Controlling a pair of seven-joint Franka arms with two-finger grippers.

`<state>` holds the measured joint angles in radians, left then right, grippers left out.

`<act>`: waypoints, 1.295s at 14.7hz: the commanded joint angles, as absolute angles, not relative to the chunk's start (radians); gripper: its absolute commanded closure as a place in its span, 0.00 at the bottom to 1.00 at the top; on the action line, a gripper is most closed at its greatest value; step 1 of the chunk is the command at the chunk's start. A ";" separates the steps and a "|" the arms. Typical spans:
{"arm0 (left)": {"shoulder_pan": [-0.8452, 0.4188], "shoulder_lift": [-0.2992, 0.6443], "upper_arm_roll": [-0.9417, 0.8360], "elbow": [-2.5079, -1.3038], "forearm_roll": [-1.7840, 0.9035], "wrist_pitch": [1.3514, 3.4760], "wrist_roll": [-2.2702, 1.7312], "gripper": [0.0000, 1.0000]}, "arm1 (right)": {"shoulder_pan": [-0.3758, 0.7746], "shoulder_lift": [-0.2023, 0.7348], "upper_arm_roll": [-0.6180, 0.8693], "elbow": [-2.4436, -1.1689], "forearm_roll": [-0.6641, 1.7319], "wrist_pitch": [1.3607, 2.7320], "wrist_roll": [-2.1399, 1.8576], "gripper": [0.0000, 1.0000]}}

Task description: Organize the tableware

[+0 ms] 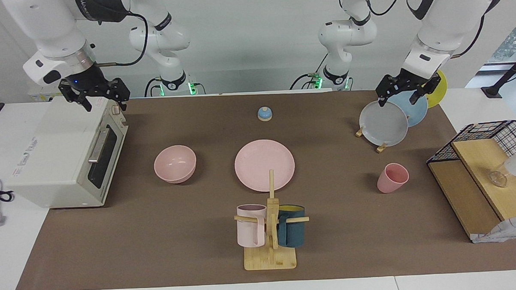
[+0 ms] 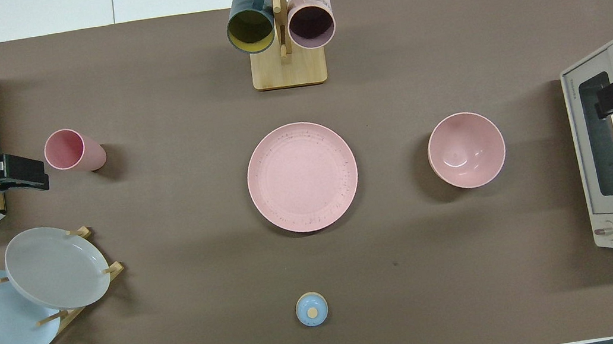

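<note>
Centrally found the pink plate (image 1: 264, 165) lying flat on the desk (image 1: 351, 244), mid-frame in both views, the bowl (image 1: 175, 163) beside it toward the right arm's end and the cup (image 1: 392, 177) upright toward the left arm's end. Judged the cup closest to the left gripper (image 1: 400, 98), raised over the desk, fingers apart. Judged the bowl nearest the right gripper (image 1: 104, 103), spread over the toaster oven (image 1: 65, 156). Read gripper height from the facing view only; saw bowl and cup empty from overhead.
</note>
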<state>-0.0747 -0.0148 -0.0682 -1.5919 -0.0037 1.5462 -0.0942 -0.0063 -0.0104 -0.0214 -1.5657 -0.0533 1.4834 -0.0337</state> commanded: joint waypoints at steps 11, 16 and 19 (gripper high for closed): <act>-0.094 -0.028 -0.061 -1.612 0.009 1.568 -0.087 0.00 | 0.193 0.020 -0.017 -1.814 -0.026 1.816 0.145 0.00; -0.094 -0.028 -0.061 -1.612 0.009 1.568 -0.087 0.00 | 0.250 0.077 -0.017 -1.983 -0.026 2.077 0.212 0.00; -0.094 -0.029 -0.063 -1.615 0.009 1.568 -0.087 0.00 | 0.314 0.084 -0.017 -2.107 -0.026 2.227 0.284 0.00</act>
